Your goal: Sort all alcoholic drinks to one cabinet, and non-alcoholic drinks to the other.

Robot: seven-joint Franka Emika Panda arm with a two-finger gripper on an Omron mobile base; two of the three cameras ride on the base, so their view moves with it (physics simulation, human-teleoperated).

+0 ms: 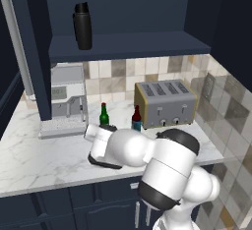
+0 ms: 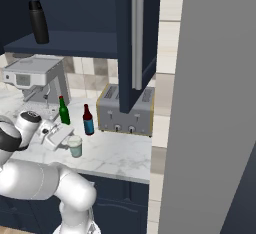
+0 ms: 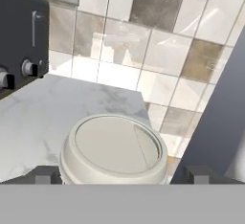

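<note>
Hovering claw [image 3: 119, 174] with jaws spread wide either side of the white-lidded teal cup [image 3: 114, 149] at lower centre of hand view, cup on marble counter [image 3: 43, 108], toaster [image 3: 21, 41] upper left, black flask [image 1: 82, 26] shelved upper left.

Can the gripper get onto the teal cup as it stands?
Probably yes. The gripper is open, one fingertip on each side of the teal cup and its white lid, with the cup between them on the marble counter.
</note>
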